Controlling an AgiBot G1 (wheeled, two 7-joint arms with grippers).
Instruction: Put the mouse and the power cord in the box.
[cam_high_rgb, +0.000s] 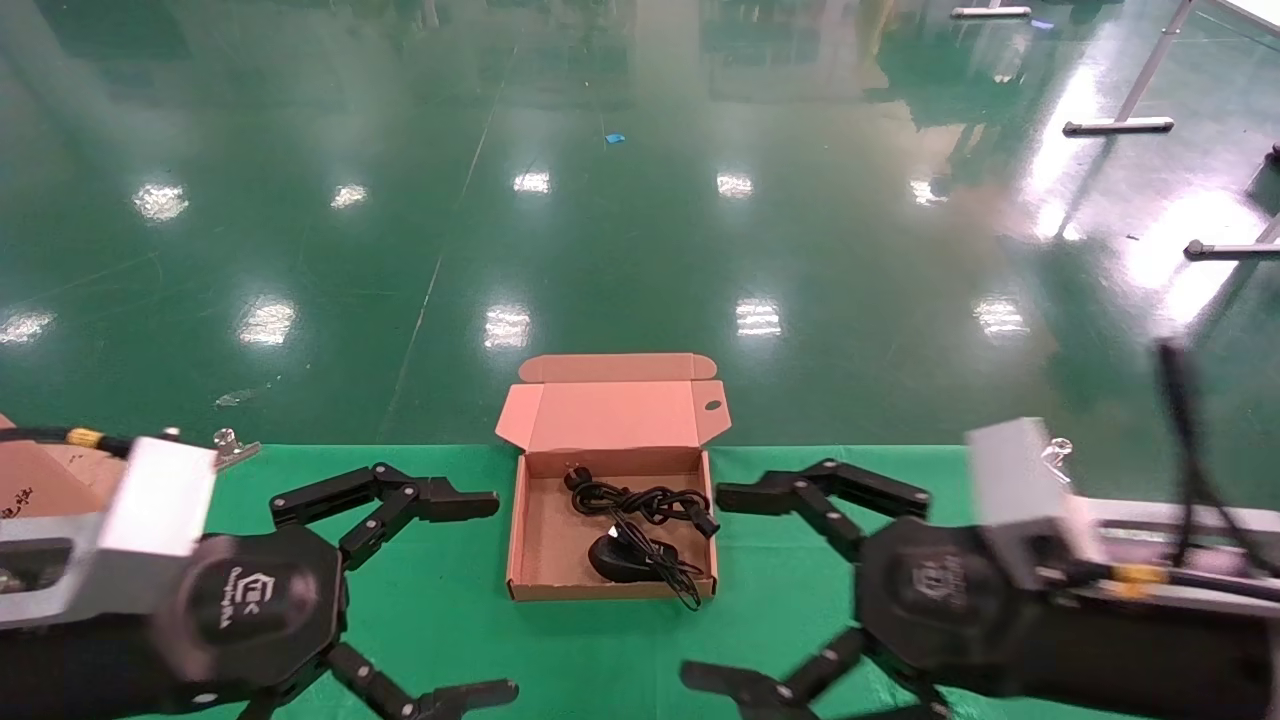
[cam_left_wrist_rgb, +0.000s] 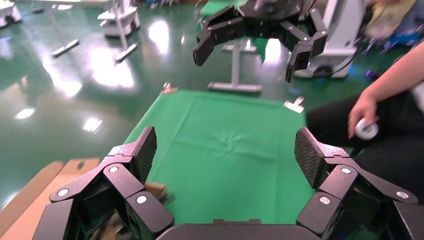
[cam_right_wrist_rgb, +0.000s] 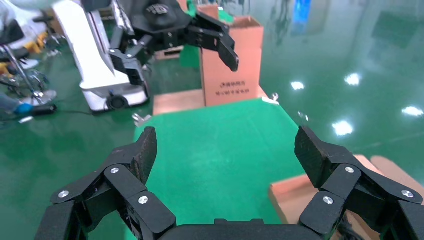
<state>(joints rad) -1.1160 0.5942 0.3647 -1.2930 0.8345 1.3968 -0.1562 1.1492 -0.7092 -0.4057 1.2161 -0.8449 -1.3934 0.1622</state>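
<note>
Already the light mouse (cam_high_rgb: 622, 557) and limp power cord (cam_high_rgb: 640, 502) are lying in the box (cam_high_rgb: 530, 540), being flanked by the wide-open, empty left claw (cam_high_rgb: 470, 595) and right claw (cam_high_rgb: 720, 585).

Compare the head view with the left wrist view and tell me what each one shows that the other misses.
Only the head view shows the whole box lying open, with the mouse and the power cord inside it. Only the left wrist view shows a seated person's hand holding a small white thing. Both show the green table cover, the left gripper open and the right gripper open, each holding nothing.
</note>
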